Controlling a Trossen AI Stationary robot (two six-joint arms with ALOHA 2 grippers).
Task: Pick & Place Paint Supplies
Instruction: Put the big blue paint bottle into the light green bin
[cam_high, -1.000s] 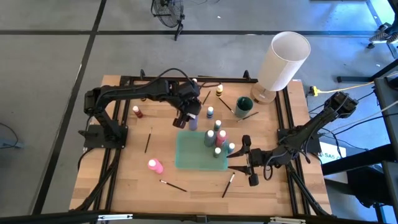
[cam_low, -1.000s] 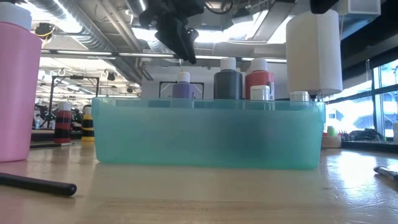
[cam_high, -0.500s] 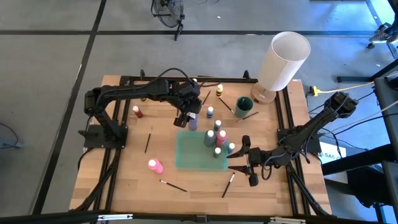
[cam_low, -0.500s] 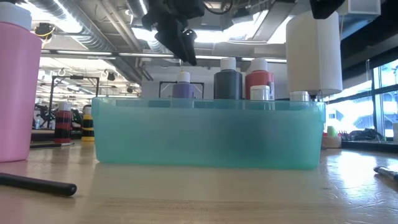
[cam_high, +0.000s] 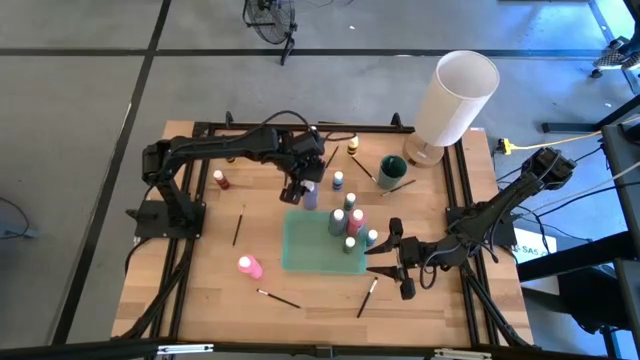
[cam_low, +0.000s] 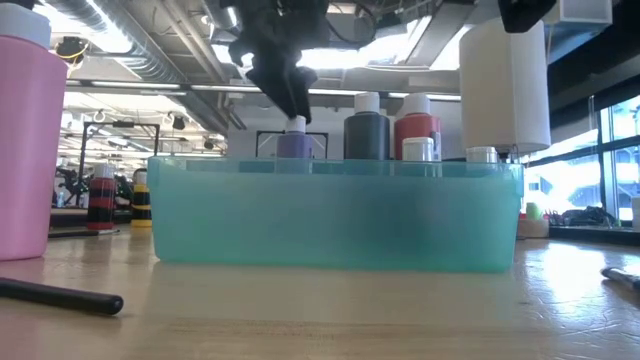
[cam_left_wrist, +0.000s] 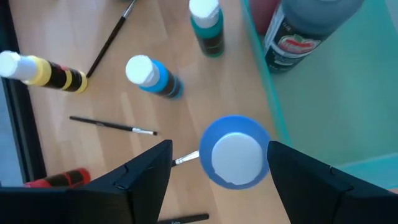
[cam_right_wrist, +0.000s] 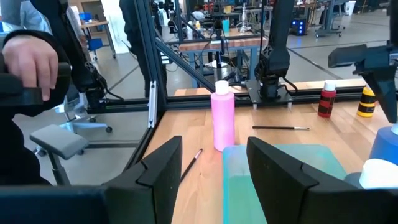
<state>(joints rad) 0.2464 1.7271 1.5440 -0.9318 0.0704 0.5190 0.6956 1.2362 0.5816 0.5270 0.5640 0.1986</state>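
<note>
The left gripper (cam_high: 302, 188) hangs right over the purple bottle (cam_high: 309, 197), its fingers (cam_left_wrist: 144, 180) spread wide to either side of the cap without touching it. That bottle stands upright on the wood just outside the tray (cam_high: 300, 250), by its far corner. Three bottles stand inside the tray along its right side. The right gripper (cam_high: 391, 257) waits just right of the tray, fingers apart and empty. The pink bottle (cam_high: 249, 266) stands left of the tray.

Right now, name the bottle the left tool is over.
The purple bottle just outside the teal tray's edge, between the left tool's open fingers; the others stand clear.
</note>
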